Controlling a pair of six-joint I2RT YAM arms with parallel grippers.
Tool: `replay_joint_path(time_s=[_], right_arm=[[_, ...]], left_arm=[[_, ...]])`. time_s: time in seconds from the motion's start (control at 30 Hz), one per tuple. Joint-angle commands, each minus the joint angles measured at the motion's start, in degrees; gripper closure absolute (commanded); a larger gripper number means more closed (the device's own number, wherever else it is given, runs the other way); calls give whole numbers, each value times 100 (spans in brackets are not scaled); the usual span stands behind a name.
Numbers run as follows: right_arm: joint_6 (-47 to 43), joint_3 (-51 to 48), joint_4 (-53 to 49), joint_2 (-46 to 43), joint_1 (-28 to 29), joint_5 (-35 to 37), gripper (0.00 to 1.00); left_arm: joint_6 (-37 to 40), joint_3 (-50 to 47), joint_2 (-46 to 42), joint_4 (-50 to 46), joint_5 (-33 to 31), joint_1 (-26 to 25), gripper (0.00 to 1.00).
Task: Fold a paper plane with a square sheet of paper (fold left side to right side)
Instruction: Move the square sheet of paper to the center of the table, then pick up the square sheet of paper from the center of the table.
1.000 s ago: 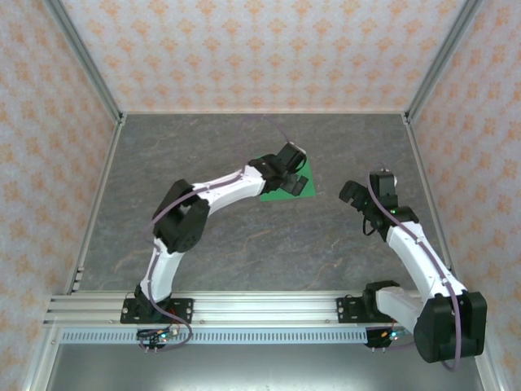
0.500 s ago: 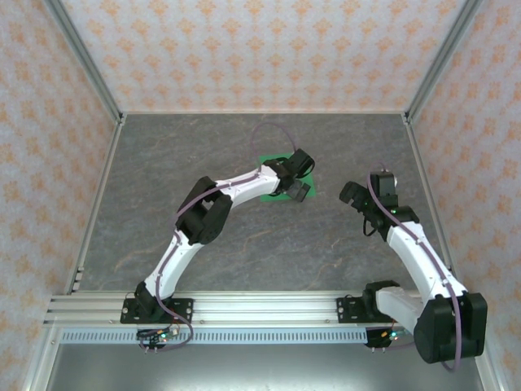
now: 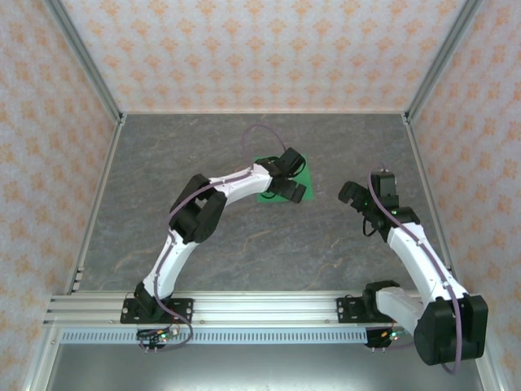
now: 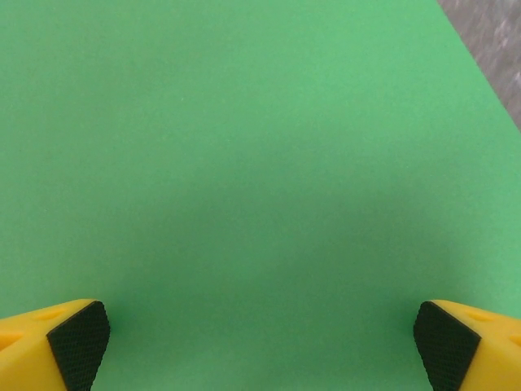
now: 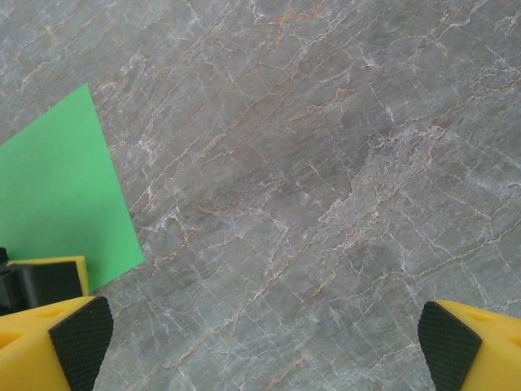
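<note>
I am hovering the left tool [image 4: 262,338], jaws released, directly over the square sheet of paper [image 4: 260,147] lying flat on the worktop [image 3: 203,147]. The right tool [image 5: 264,336], also released and empty, is hanging beyond its right edge.

A grey marbled tabletop [image 3: 163,163] lies between orange-patterned walls [image 3: 260,49] and an aluminium rail [image 3: 260,308].

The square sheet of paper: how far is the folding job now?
Nothing looks done yet: the square sheet of paper lies flat on the table and shows no crease in the left wrist view. In hand: the left hand is open, close over the sheet, gripping nothing. The right hand is open over bare table beside the sheet's corner. Left: the left-to-right fold and all later folds.
</note>
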Motion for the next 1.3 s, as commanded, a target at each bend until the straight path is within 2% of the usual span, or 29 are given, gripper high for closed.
replay_joint_path(time_s=[0.0, 0.5, 0.8, 0.87, 0.93, 1.07, 1.17, 1.27], right_arm=[[26, 200, -107, -96, 21, -13, 0], [34, 183, -122, -80, 22, -74, 0], [142, 309, -11, 457, 104, -410, 0], [174, 423, 61, 708, 365, -276, 0], [216, 635, 137, 1082, 863, 132, 0], [360, 1197, 415, 2124, 1736, 517, 0], [407, 1798, 555, 3013, 2157, 660, 0], [425, 2441, 567, 3815, 2407, 726, 0]], left_arm=[[94, -483, -205, -698, 42, 14, 1], [-172, -3063, -2040, -96, 254, -171, 1], [-415, -3552, -3279, 190, 445, -213, 1], [-474, -3632, -3564, 313, 519, -185, 1], [-606, -3809, -3833, 485, 686, -72, 1], [-1015, -4444, -4198, 1115, 1311, 482, 1], [-1297, -4795, -4214, 1654, 1951, 922, 2], [-1346, -4856, -4008, 1864, 2306, 1056, 5]])
